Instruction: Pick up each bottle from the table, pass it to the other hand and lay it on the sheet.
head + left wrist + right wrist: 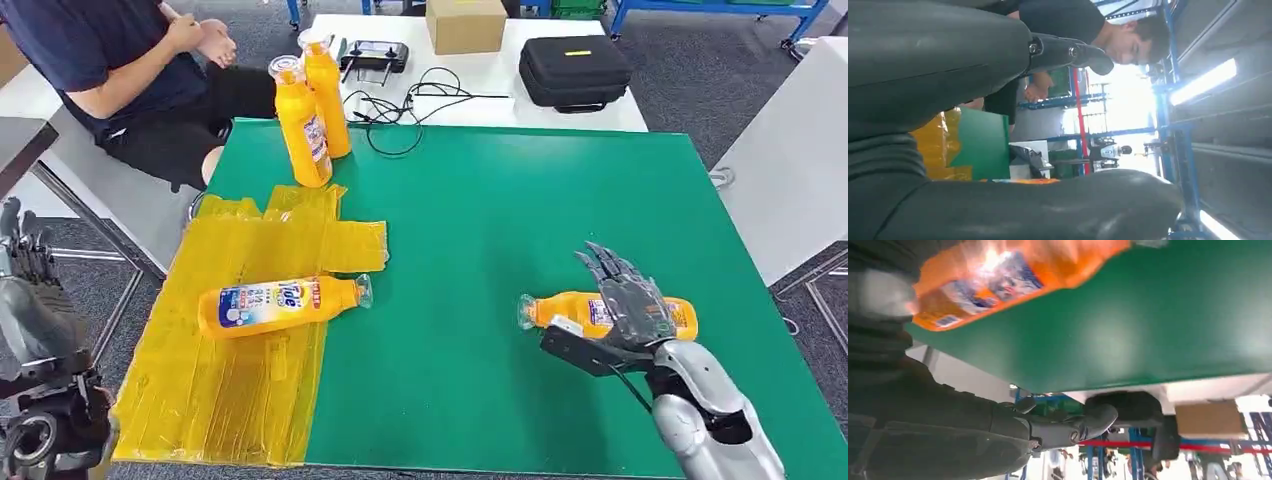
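One bottle [283,304] is lying flat on the yellow sheet [215,400] — that one looks done. Two more bottles [313,118] are standing upright at the far edge of the green table [500,230], just beyond the sheet, apparently not yet handled. A fourth bottle [575,312] is lying on its side on the bare green near the right hand [625,310]. The right hand is hovering over it with fingers spread wide, holding nothing; whether it is touching the bottle cannot be told. The left hand [25,250] is waiting off the table's left side, fingers apart and empty. A person [130,70] is sitting at the far left corner. Judged progress — one of four laid, and the pass to the left hand is not yet begun.
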Tool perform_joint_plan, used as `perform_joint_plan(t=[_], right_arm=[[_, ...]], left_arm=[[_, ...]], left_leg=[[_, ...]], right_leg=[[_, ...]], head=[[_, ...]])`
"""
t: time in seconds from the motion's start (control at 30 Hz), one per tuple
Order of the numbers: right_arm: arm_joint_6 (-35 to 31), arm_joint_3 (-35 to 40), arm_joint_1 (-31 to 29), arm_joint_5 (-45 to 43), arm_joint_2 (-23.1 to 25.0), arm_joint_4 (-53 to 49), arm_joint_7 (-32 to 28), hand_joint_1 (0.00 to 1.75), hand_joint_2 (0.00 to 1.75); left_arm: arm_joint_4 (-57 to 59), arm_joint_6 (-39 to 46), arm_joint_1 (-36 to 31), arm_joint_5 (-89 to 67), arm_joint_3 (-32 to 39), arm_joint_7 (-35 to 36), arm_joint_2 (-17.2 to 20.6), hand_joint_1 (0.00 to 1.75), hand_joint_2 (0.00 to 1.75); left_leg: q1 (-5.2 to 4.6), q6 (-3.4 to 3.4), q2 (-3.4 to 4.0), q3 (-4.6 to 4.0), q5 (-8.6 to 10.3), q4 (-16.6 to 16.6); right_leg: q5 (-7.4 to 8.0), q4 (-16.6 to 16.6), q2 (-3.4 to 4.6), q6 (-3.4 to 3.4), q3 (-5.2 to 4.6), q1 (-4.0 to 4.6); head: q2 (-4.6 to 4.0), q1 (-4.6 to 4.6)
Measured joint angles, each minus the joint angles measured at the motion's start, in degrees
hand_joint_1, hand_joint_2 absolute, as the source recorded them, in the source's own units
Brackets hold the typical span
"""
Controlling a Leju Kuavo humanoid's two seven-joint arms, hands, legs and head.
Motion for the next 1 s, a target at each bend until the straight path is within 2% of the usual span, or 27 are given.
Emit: perform_joint_plan(t=[0.17,0.43,0.73,1.0], right_arm=[[1.69,-1.51,2.14,0.13,-2.10,-1.64,0.39,0.00,1.75],[1.53,-1.38,1.27,7.54,-0.81,-0.68,3.91,0.00,1.75],[0.77,-0.59,-7.20,9.27,0.63,12.27,2.80,0.00,1.75],[0.64,-0.57,-9.30,8.37,0.71,20.98,1.90,0.00,1.75]], left_arm=[[-1.34,-0.57,0.92,0.02,1.05,-0.07,0.00,0.00,0.00],[-3.00,-0.70,2.38,0.00,1.84,-0.07,-0.24,0.00,0.00],[-3.09,-1.77,1.91,0.00,2.27,-0.09,-0.37,0.00,0.00],[-1.71,-2.14,0.92,1.40,2.40,-1.05,-0.26,0.00,0.00]], left_leg=[[0.04,-0.01,0.03,0.02,0.01,0.00],[0.05,-0.01,0.07,0.01,0.01,-0.01],[0.03,0.05,0.02,0.02,0.07,0.00],[0.03,0.04,0.03,0.00,0.05,0.01]], right_leg=[[0.01,0.01,0.00,0.01,0.02,0.02],[0.01,0.03,0.05,0.01,0.02,0.05],[0.03,0.03,0.04,0.02,0.03,0.02],[0.03,0.03,0.05,0.02,0.00,0.03]], head=[[0.00,0.00],[0.00,-0.02],[0.00,0.00],[0.00,0.00]])
